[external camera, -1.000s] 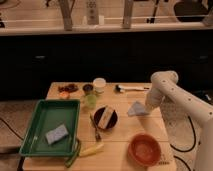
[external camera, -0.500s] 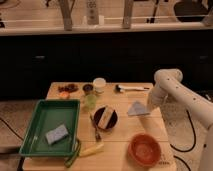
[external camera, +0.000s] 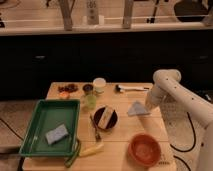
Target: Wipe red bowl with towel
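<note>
The red bowl [external camera: 145, 148] sits upright near the front right corner of the wooden table [external camera: 120, 135], with nothing inside it. The towel [external camera: 136, 108], a small grey-blue cloth, lies flat on the table toward the right edge, behind the bowl. My gripper [external camera: 146, 108] hangs from the white arm at the towel's right corner, low over the table. It is not touching the cloth.
A black bowl [external camera: 105, 118] with a pale object stands mid-table, a utensil [external camera: 94, 129] beside it. A green tray [external camera: 49, 125] holding a blue sponge [external camera: 56, 134] is at the left. A banana [external camera: 91, 149], cups [external camera: 99, 85], a brush [external camera: 131, 89] and snacks [external camera: 66, 89] lie around.
The arm's elbow has shifted slightly to the right. The gripper stays at the towel's right corner. The towel and the red bowl have not moved.
</note>
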Controlling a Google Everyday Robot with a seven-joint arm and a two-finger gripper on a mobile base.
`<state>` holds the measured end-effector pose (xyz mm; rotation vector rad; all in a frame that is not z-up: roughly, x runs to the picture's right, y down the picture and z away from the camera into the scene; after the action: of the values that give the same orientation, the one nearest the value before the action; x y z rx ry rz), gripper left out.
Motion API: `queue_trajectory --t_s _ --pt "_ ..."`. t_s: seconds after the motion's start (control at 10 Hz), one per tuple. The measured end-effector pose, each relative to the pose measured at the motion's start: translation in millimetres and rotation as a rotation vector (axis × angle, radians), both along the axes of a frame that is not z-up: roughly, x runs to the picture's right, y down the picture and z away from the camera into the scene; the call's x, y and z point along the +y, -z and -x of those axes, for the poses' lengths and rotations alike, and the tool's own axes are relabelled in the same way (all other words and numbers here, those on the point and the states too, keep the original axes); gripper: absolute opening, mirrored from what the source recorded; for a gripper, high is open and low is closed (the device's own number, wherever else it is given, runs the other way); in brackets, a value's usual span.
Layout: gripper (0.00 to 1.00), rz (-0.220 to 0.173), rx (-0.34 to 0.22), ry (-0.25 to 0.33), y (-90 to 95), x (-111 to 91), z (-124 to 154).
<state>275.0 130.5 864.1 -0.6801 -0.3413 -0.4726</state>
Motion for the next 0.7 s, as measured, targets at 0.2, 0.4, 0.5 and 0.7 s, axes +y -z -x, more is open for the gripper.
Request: queue_trajectory --t_s 0.2,0.4,0.5,0.7 --pt "0.8 -0.001 -0.001 0.005 -2.3 -0.5 4.4" --pt "0.8 -0.001 -0.003 0.015 -6.7 -1.5 9.9" --pt "0.8 0.001 -0.006 0.024 -10.2 -1.5 14.0" --pt "0.8 0.005 -0.006 0.032 -17.0 -0.6 18.8"
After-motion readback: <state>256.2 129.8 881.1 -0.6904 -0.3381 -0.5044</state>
